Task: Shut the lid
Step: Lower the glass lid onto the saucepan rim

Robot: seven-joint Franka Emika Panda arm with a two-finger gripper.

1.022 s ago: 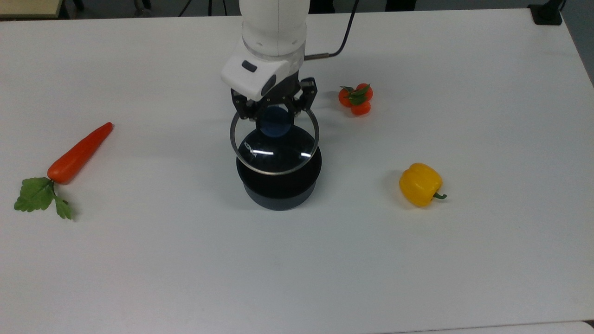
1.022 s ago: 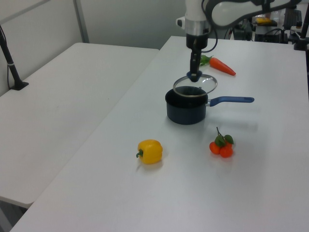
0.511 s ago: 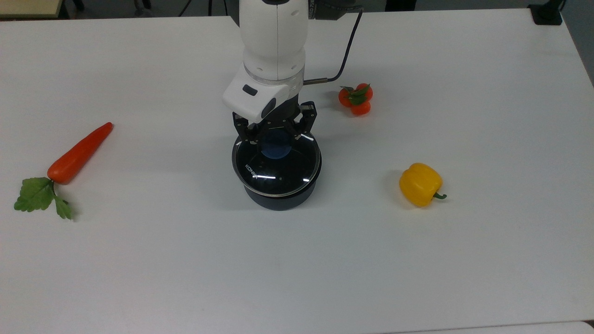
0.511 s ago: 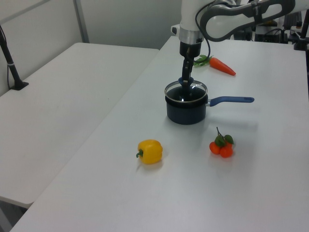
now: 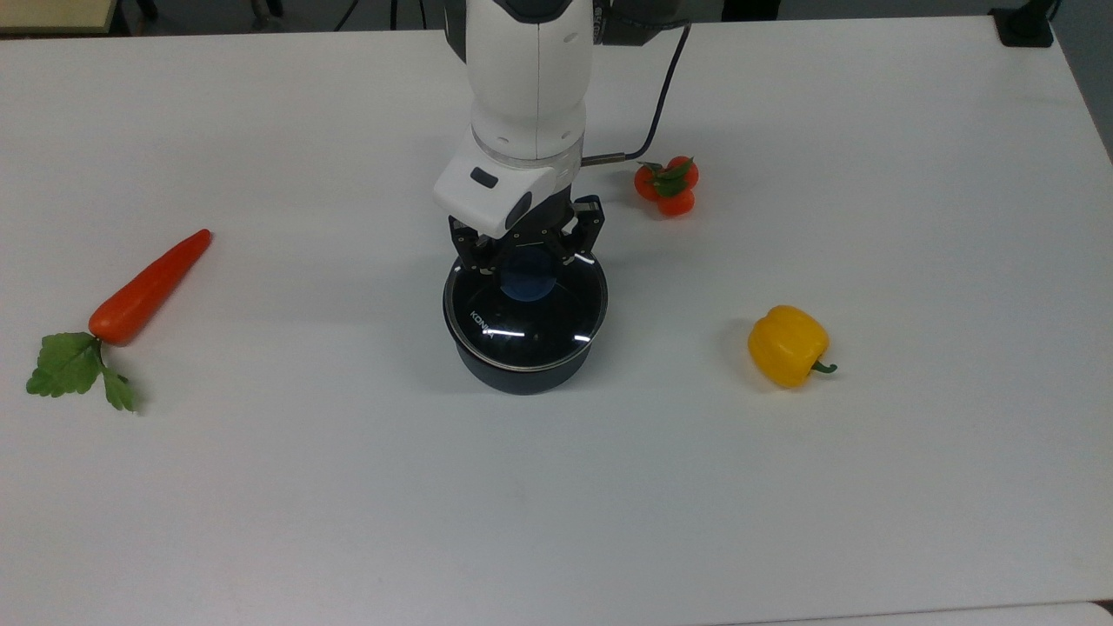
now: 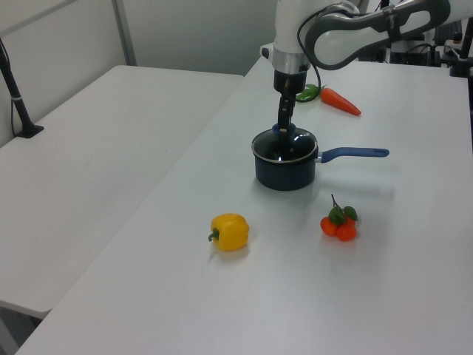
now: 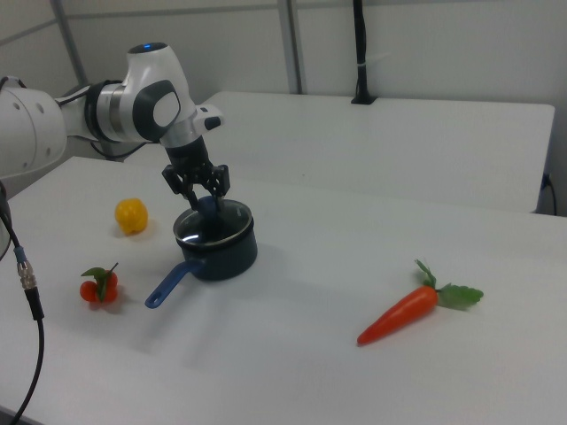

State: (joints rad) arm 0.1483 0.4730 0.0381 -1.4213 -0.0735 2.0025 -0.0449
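Note:
The round glass lid with its blue knob lies flat on the rim of the dark blue saucepan, which stands mid-table. My gripper points straight down over the knob, its black fingers shut on either side of it. In the left view the lid sits level in the pan's mouth under the gripper, and the pan's blue handle points to the left view's right. The right view has the gripper at the lid, the handle reaching toward the camera.
A carrot with green leaves lies at the top view's left. A tomato cluster sits just beside the arm on the top view's right, and a yellow pepper lies farther right. A black cable hangs from the arm.
The lid, tilted and held above the pan a second ago, has come down with the gripper and now sits flat on the saucepan's rim. The gripper has shifted slightly toward the top view's bottom.

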